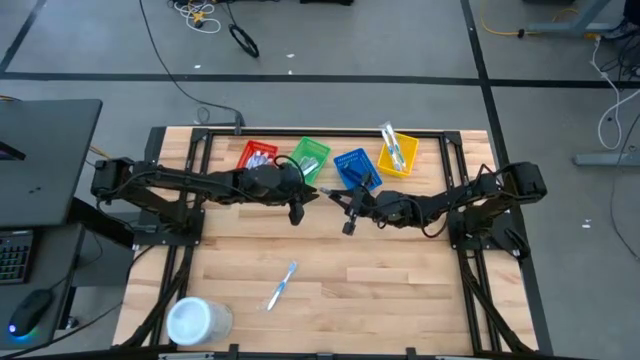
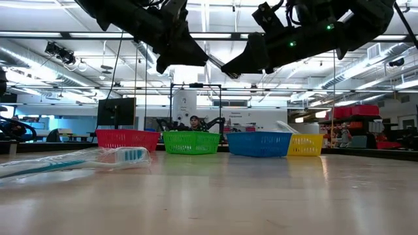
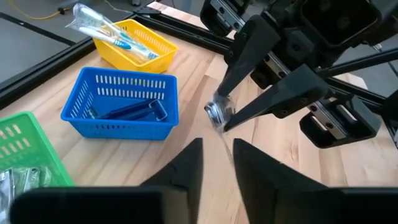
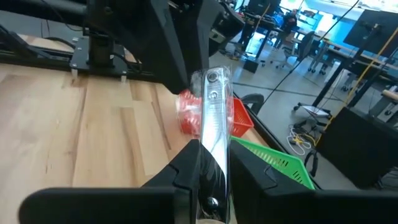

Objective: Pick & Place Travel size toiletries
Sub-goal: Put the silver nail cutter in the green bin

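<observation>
My right gripper (image 1: 338, 198) is shut on a slim, silvery, clear-wrapped item (image 4: 212, 118), held in the air above the table's middle, in front of the baskets. My left gripper (image 1: 305, 200) faces it from the table's left. Its fingers (image 3: 186, 169) are a little apart, on either side of the item's free end (image 3: 217, 114). A wrapped blue-and-white toothbrush (image 1: 281, 285) lies flat on the table near the front and also shows in the low view (image 2: 78, 160). My right gripper pinches the wrapped item between its two fingers (image 4: 186, 171), at the end nearest its wrist (image 4: 211, 163). The fingers lie along the item and come level from the table's right. The item sticks out past the fingertips toward my left gripper, clear of the table. Whether my left gripper touches the item, I cannot tell.
Red (image 1: 258, 155), green (image 1: 310, 157), blue (image 1: 357, 168) and yellow (image 1: 397, 155) baskets stand in a row at the far side. The blue one holds dark razors (image 3: 134, 111), the yellow one wrapped toothbrushes (image 3: 109, 31). A white round tub (image 1: 195, 320) stands at the front left.
</observation>
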Robot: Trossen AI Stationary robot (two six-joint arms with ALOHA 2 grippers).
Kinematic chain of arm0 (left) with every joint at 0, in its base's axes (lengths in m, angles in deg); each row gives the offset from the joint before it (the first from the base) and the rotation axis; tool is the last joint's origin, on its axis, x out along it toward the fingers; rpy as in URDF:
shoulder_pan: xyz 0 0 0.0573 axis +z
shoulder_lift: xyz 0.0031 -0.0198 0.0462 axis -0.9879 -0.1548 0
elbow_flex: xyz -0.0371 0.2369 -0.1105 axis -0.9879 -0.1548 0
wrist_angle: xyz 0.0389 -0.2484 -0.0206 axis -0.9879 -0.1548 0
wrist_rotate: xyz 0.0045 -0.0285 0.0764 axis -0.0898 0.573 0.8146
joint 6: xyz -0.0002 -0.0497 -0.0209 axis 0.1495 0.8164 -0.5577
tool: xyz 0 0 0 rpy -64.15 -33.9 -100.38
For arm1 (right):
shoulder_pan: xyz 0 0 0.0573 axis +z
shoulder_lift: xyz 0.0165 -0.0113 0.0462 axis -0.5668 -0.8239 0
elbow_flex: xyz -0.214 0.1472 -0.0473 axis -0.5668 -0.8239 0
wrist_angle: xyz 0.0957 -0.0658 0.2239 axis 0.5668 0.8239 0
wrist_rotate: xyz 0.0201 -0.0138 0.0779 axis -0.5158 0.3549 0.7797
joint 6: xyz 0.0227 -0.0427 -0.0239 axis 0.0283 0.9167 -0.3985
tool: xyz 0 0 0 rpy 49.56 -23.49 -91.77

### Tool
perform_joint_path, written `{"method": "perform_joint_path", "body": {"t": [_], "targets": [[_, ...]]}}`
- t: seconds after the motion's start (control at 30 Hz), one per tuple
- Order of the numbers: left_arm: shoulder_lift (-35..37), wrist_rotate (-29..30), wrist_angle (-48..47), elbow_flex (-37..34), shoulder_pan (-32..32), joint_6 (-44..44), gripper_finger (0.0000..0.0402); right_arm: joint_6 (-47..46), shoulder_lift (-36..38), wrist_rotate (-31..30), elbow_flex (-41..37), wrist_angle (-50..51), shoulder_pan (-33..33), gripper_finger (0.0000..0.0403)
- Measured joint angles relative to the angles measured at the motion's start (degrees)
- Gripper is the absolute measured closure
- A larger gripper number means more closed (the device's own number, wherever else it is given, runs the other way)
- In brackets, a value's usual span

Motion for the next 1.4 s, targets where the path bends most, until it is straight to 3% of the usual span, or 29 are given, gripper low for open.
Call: {"method": "perform_joint_path", "body": {"t": [0.27,0.73,1.07,1.27,1.4], "targets": [[0.00,-1.04,0.00,0.01,1.04,0.02,0.0394,0.02,0.00,-0.02,0.02,0.00,-0.14,0.0340],[-0.04,-0.96,-1.66,0.00,2.45,0.68,0.0398,-4.08,0.02,2.95,0.11,2.43,-2.51,0.0271],[-0.04,1.70,-8.29,-0.01,12.99,0.59,0.0400,-7.76,0.02,3.00,0.11,2.59,-3.82,0.0268],[-0.31,-2.72,-7.61,0.01,19.74,-1.07,0.0400,-7.65,0.02,3.02,0.11,2.58,-4.02,0.0268],[-4.20,-3.05,-4.81,0.03,22.13,-1.95,0.0400,-7.64,0.02,3.04,0.09,2.60,-4.60,0.0268]]}}
